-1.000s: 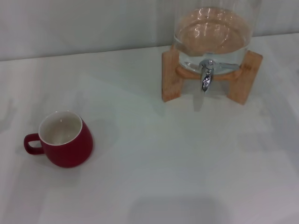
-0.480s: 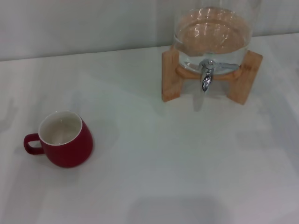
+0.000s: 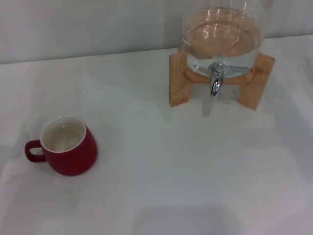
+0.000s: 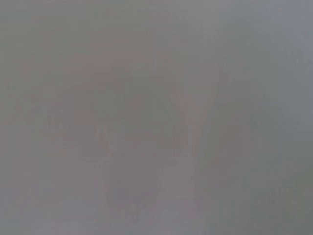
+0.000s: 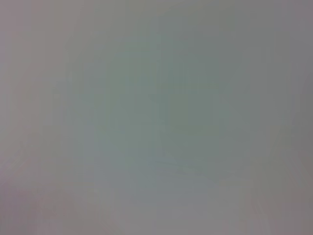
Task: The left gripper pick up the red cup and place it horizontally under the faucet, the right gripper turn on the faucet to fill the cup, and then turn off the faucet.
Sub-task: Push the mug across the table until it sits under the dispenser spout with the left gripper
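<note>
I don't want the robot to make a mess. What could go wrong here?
1. The red cup stands far from the faucet, so it might tip while being carried there.
2. If the cup stops off to one side of the spout, water could splash onto the white table.
3. The glass dispenser sits on a wooden stand; a hard push on the lever might shove it.

No end effector is in view.

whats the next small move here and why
Probably bring the left gripper down toward the red cup. The cup stands upright on the white table toward the robot's left, handle pointing left, well away from the faucet, with nothing under the spout. Neither gripper shows in any view, so the pickup has not begun.
</note>
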You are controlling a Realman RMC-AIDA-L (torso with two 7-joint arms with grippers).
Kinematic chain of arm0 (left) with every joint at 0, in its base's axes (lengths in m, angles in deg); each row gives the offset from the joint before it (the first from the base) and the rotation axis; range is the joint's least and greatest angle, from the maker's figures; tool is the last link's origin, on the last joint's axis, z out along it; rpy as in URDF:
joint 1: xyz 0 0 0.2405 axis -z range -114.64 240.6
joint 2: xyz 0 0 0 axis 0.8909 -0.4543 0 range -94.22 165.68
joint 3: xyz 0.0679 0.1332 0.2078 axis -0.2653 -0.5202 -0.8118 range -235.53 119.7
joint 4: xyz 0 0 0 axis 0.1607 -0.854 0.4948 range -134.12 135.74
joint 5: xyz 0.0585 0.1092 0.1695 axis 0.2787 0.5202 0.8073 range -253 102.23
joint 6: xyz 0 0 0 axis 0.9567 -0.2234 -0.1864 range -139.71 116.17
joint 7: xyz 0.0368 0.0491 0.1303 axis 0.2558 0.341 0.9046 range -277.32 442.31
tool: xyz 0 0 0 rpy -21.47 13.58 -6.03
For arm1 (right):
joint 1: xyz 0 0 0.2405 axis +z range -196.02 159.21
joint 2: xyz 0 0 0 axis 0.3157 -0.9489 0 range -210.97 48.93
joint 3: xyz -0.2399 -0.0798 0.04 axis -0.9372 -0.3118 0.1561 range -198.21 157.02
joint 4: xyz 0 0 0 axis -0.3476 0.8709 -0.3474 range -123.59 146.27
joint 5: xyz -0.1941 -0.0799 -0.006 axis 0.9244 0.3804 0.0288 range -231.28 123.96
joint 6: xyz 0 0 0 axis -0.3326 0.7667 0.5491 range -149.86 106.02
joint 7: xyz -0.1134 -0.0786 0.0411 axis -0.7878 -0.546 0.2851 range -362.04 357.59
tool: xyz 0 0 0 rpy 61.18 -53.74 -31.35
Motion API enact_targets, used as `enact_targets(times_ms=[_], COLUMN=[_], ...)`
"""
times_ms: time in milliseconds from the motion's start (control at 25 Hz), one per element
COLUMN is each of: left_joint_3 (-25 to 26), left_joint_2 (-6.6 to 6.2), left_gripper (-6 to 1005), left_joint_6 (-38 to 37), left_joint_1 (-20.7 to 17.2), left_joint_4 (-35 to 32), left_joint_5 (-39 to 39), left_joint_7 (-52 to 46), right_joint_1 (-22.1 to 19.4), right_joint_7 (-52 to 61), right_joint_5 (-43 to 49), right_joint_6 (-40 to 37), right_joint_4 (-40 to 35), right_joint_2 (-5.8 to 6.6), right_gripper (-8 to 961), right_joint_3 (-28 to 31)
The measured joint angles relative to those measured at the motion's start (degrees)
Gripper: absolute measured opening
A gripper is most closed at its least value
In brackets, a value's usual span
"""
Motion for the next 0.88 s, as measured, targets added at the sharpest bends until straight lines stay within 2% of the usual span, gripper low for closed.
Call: enact_targets(times_ms=[440,640,880], left_joint_3=[-0.6,-3.3,-3.5], left_joint_2=[0.25,0.46,0.64], left_gripper=[890,890,889], left_joint_6=[0.1,0.2,1.9], left_joint_1=[-3.9,-5.4,-7.4], left_joint_4=[0.4,0.6,0.7], left_joint_5=[8.0,8.2,8.0], left_joint_7=[0.0,0.0,-0.1], right_joint_1=[2.1,2.3,2.4], right_joint_7=[-0.6,-0.9,-0.9], right_joint_5=[0.4,0.5,0.5], right_joint_6=[-1.7,-1.8,-1.9], right_joint_4=[0.2,0.5,0.8], right_joint_2=[0.29,0.28,0.26], right_gripper=[617,617,617], right_joint_3=[-0.2,-0.3,-0.4])
